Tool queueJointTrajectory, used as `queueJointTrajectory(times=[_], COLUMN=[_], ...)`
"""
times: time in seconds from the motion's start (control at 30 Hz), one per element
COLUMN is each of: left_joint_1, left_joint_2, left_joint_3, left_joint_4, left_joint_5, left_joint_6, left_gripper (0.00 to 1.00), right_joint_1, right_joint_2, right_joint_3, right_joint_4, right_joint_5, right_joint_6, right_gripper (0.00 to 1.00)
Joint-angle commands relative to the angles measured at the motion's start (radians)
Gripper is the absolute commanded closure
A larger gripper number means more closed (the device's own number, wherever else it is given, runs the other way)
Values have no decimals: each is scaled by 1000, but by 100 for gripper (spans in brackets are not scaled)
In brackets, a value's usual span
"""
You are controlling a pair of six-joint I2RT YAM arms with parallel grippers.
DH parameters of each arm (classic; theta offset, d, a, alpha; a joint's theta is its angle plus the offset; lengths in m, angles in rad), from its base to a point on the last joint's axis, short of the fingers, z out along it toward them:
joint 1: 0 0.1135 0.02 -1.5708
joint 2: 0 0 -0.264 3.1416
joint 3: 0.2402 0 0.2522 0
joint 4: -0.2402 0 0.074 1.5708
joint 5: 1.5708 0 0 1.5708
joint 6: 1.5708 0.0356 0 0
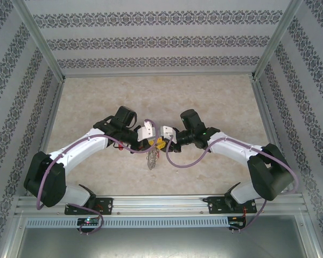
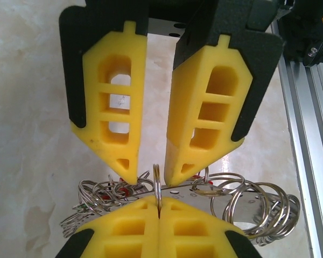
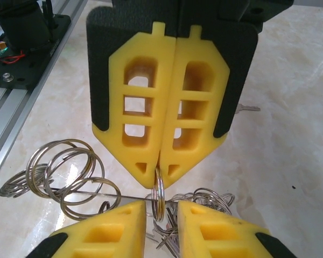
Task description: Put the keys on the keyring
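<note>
My left gripper (image 2: 159,207) (image 3: 159,177) is shut on a small silver split ring (image 2: 157,180) (image 3: 159,196), held edge-on above the table. My right gripper (image 3: 160,209) (image 2: 151,180) faces it. Its jaws stand open on either side of that ring without touching it. Just behind runs the keyring's flat silver plate (image 2: 223,184) (image 3: 97,196), hung with many rings (image 3: 64,172) (image 2: 258,207). Red bits (image 2: 126,189) show among the rings; I cannot tell whether they are the keys' tags. In the top view both grippers meet at mid-table (image 1: 160,142), the ring bundle (image 1: 151,160) hanging below.
A small silver key-like piece (image 3: 248,109) lies on the marble table (image 3: 290,161) behind the left gripper. Silver blades (image 3: 175,242) hang under the ring cluster. The aluminium rail (image 2: 307,134) (image 3: 21,107) runs along the near edge. Patterned walls (image 1: 161,37) close in three sides.
</note>
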Motion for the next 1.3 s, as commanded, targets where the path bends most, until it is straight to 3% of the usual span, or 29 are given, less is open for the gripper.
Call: queueJointTrajectory(times=[0.0, 0.77, 1.13, 1.27], left_joint_1=[-4, -5, -4, -4], left_joint_2=[2, -6, -24, -23], left_joint_3=[37, 29, 21, 21], left_joint_4=[-19, 2, 15, 16], left_joint_5=[26, -6, -15, -14], left_joint_6=[6, -14, -19, -17], left_gripper=[100, 100, 100, 100], right_joint_1=[13, -17, -14, -13], right_joint_2=[10, -19, -15, -15], right_joint_3=[30, -27, -20, -12], right_joint_4=[17, 171, 36, 38], right_joint_5=[-41, -94, -33, -39], right_joint_6=[4, 118, 23, 27], right_gripper=[76, 78, 77, 81])
